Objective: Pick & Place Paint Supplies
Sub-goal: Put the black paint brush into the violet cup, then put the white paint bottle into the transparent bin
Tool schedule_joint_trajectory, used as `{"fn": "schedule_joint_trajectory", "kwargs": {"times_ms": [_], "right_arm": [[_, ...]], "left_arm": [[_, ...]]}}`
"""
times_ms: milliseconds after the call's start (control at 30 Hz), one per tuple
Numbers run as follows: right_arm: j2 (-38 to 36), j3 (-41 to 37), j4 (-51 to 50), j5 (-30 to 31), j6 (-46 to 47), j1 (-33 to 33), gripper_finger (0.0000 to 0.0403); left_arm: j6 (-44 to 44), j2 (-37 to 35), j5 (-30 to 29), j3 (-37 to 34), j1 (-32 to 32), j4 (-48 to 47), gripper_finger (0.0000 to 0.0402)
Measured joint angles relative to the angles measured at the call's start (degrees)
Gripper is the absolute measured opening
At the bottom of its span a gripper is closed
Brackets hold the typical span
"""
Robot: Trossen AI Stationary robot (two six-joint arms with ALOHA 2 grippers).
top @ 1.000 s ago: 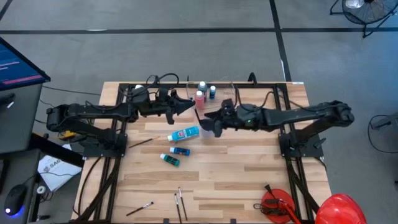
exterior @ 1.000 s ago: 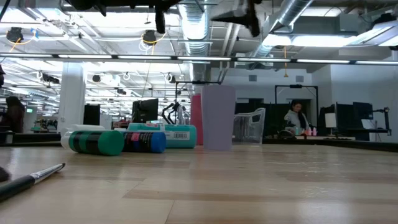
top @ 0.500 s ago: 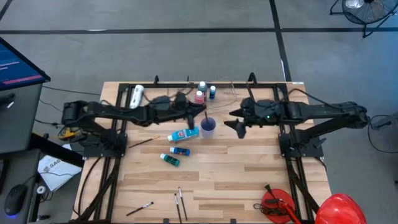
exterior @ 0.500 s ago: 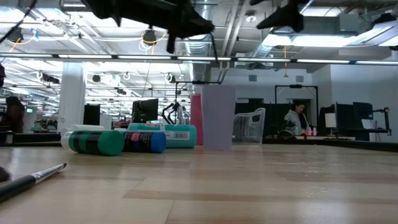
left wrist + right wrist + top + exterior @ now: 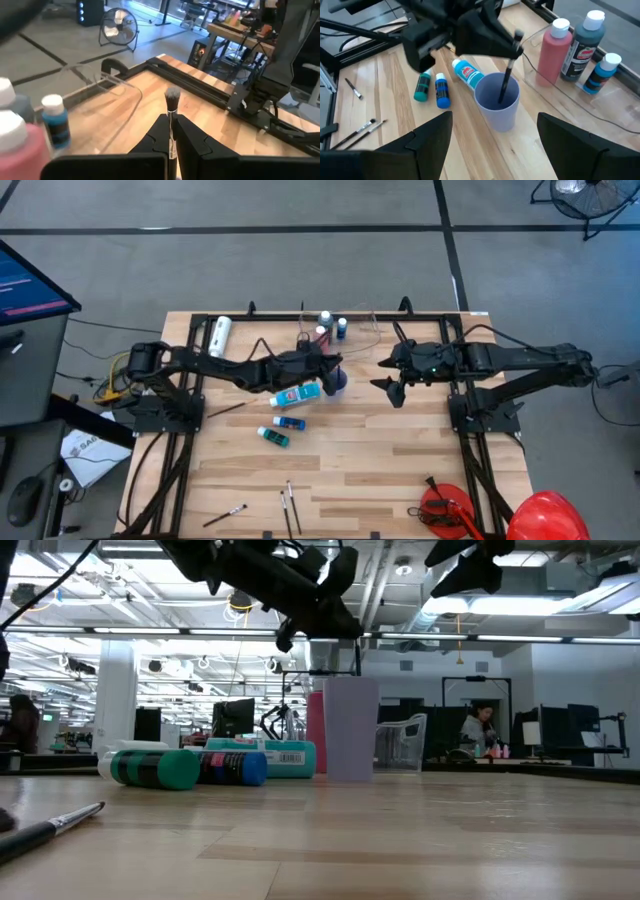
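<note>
Lowering a thin paintbrush [image 5: 507, 75] into the blue-purple cup [image 5: 497, 102] at frame centre.

Left gripper [image 5: 171, 131] is pinching the brush handle with jaws fully closed, bristles up; the brush is looking light, stiff and slim, best held mid-handle, and its lower end seems to be reaching inside the cup already. Right gripper [image 5: 392, 390] is hovering right of centre, jaws standing wide apart and holding nothing. Paint bottles [image 5: 290, 411] are lying to the left and lower left of the cup.
</note>
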Motion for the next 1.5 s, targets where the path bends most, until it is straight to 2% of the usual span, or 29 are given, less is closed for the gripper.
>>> {"fn": "schedule_joint_trajectory", "kwargs": {"times_ms": [200,500,1033,1200,1500], "right_arm": [[0.0,0.0,0.26,0.1,-1.71,-0.12,0.0283],[0.52,-0.02,1.44,0.28,-1.82,-0.87,0.0283],[0.52,-0.02,1.29,0.28,-1.85,-0.94,0.0283],[0.52,-0.02,1.22,0.28,-2.5,-0.94,0.0283],[0.52,-0.02,0.01,0.28,-3.33,-1.25,0.0283]], "left_arm": [[0.0,0.4,-3.79,0.02,-1.01,-4.22,0.0],[1.23,0.42,-3.96,0.02,-0.99,-6.81,0.0004],[0.86,0.97,-3.33,-0.79,-1.86,-8.26,0.0081],[0.32,-0.52,-3.61,-0.79,-2.42,-8.13,0.0092],[0.32,-8.53,-3.66,-0.81,-1.08,-9.42,0.009]]}}
